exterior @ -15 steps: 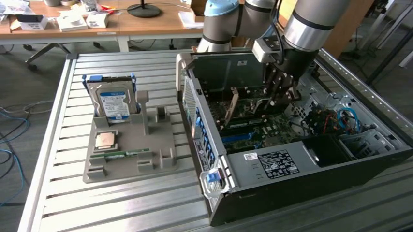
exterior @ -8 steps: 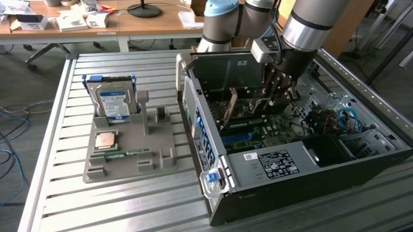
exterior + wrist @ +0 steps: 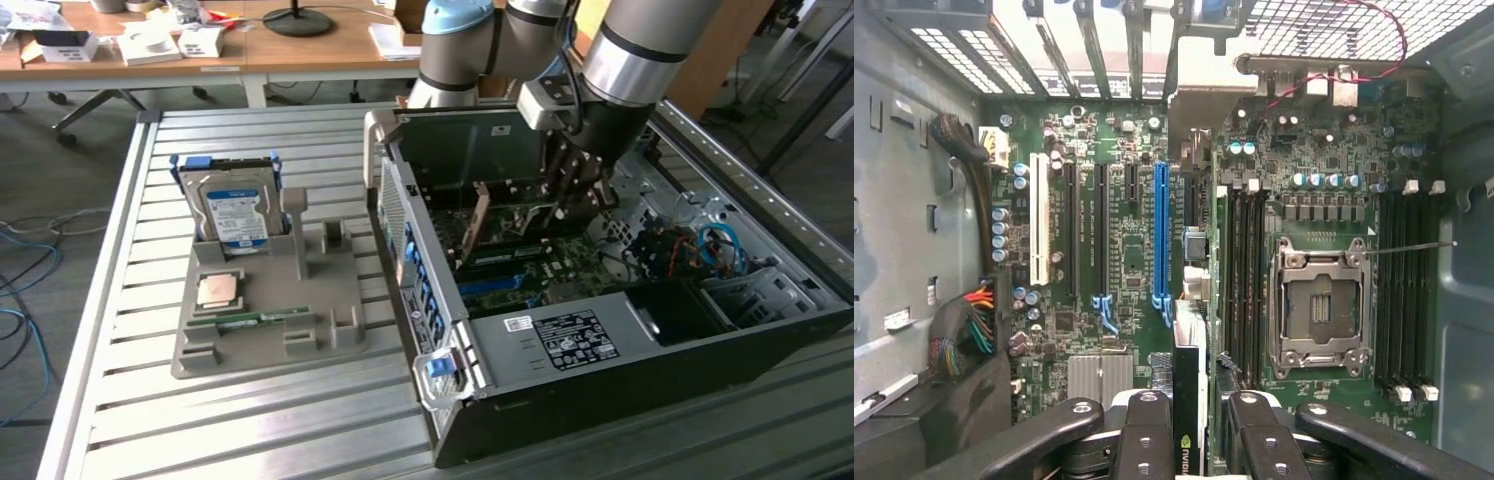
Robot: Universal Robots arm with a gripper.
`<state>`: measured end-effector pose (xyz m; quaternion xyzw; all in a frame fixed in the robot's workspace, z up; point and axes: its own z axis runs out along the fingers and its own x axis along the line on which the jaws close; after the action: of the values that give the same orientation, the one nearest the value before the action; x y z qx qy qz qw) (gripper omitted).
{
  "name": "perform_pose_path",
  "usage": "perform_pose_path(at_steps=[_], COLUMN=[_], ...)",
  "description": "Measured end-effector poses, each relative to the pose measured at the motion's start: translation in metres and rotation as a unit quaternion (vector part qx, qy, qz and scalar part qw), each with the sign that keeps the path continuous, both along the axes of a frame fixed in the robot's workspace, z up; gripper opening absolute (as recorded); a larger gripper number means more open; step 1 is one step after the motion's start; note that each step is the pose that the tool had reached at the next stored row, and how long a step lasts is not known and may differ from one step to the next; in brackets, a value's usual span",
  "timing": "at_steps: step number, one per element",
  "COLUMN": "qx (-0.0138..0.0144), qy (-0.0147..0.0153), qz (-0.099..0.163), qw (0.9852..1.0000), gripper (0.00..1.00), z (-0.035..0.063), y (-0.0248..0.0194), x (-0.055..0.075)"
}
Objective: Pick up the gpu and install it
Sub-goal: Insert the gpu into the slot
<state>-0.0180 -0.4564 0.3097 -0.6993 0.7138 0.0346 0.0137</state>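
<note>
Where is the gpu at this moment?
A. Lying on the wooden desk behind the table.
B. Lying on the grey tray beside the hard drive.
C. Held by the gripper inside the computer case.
C: in the wrist view the gripper is closed on the gpu, which is seen edge-on above the motherboard.
</note>
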Motion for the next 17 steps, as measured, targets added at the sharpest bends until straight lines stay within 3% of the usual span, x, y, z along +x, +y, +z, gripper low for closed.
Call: perform_pose_path(at_steps=[17], qx=[0.0], qy=[-0.0004], qz=[0.0], qw=[1.0], gripper=[0.26], z=[-0.0043], y=[-0.0001], x=[-0.0052])
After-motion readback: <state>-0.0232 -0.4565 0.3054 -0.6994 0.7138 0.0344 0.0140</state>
